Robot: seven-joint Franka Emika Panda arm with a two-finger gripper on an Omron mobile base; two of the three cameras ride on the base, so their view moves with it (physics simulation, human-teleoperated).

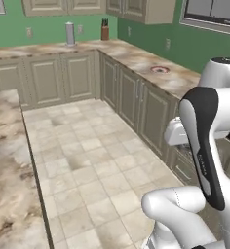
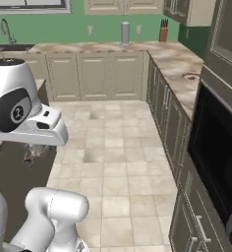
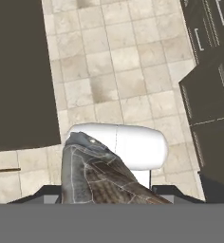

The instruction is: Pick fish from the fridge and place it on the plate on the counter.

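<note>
- The fish (image 3: 92,173) is seen closest to the hand camera, rising from the bottom of the hand view as a dark-grey, scaled body with its pale-spotted end uppermost.
- It sits right at the gripper (image 3: 107,194), where the finger tips rise; the fingers themselves show on either side of it, so the gripper appears to be clamped on the fish, though the contact itself cannot be seen.
- Beyond the fish, beige floor tiles (image 3: 118,71) are looked down upon, with a dark cabinet block on either side of them.
- In the right base view the gripper (image 2: 34,153) hangs below the white hand, above the tiled floor (image 2: 118,147), with a small dark shape at it that is too blurred to be made out.
- The plate (image 1: 159,69) lies flat on the counter (image 1: 136,56) along the right wall, well apart from the hand; its red ring is also seen in the right base view (image 2: 190,76).
- A grey canister (image 1: 70,33) and a knife block (image 1: 105,31) stand on the far counter.
</note>
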